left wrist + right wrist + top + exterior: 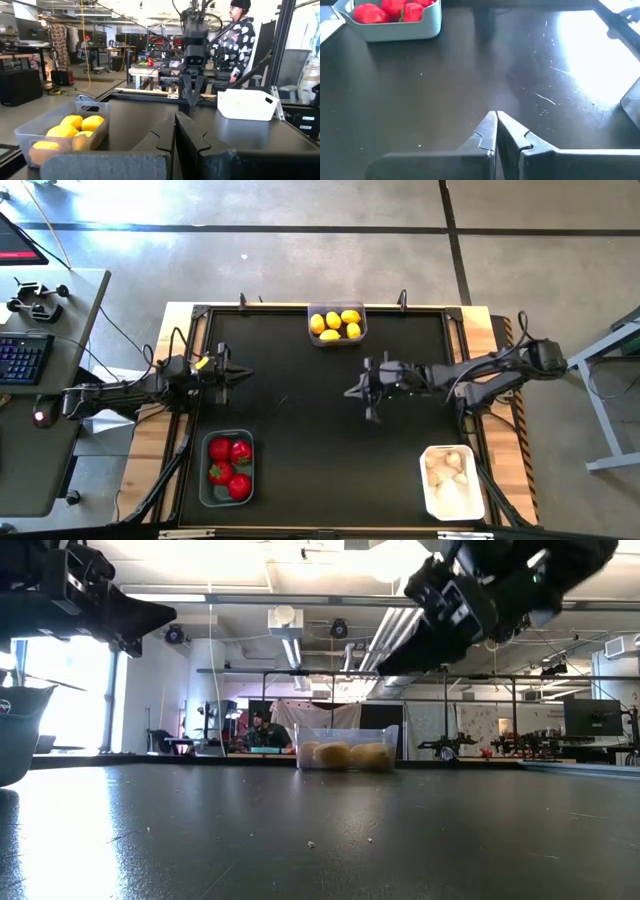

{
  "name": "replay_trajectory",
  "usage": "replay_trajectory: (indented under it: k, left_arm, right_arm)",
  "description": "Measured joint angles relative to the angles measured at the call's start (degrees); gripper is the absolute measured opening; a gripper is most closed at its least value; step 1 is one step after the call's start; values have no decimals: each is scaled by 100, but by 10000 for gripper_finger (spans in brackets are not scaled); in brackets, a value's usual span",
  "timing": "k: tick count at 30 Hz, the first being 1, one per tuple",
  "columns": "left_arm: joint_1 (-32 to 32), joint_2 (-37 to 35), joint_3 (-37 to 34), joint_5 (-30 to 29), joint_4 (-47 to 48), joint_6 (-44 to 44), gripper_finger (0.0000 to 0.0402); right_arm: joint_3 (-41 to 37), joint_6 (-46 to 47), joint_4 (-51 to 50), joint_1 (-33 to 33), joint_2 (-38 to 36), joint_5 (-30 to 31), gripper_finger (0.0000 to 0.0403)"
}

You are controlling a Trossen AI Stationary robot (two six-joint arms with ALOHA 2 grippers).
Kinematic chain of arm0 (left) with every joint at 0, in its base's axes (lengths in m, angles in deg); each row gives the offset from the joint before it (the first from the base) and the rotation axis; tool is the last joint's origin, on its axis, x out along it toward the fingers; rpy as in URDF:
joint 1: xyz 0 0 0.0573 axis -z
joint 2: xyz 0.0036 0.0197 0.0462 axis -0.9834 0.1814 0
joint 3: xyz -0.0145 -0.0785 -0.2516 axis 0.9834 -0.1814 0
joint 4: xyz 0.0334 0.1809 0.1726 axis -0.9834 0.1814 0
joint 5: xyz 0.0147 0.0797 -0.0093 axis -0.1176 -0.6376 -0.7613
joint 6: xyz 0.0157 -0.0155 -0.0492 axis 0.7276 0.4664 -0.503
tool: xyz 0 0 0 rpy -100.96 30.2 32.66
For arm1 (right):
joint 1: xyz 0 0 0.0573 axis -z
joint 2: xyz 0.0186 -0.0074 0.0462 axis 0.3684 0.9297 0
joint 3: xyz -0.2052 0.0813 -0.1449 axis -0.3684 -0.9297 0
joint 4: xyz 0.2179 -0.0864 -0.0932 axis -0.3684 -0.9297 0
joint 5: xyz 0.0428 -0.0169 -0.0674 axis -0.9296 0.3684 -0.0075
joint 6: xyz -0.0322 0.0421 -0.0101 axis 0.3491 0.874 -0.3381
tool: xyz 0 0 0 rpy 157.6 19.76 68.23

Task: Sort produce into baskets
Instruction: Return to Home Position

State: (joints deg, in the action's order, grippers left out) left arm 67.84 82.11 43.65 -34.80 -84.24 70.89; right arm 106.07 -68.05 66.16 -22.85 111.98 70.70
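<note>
Sorted: tomatoes (229, 465), lemons (335, 325), garlic (447, 468), each binned separately.
Loose: I see none on the table (300, 440).
Fingers: left gripper (175, 118), right gripper (496, 116) pressed together, empty.

Lemons (336, 323) sit in the far basket (337, 342), tomatoes (229, 463) near-left, probably garlic (446, 468) near-right.

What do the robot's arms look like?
Both are thin, dark and jointed, with black cables looping along them. The left arm shows a small yellow mark near the left end effector. The right end effector has two dark fingers with notched inner edges, narrowing to tips; the left one's look the same.
</note>
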Motion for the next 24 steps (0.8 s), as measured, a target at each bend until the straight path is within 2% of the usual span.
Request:
replay_trajectory:
  k: [6,12,22,24]
  left_arm:
    - [-1,0,0,-148,0,15,0]
    - [-2,-3,0,-208,7,97,0]
    - [0,-3,0,-635,9,187,0]
    - [0,-3,0,-770,29,180,0]
  right_arm:
    - [-818,-153,1064,469,-168,-589,0]
    - [-1708,-153,1534,812,-1168,-652,0]
    - [-2764,-203,1715,695,-2733,700,0]
    - [-2991,-268,1934,659,-2991,811,0]
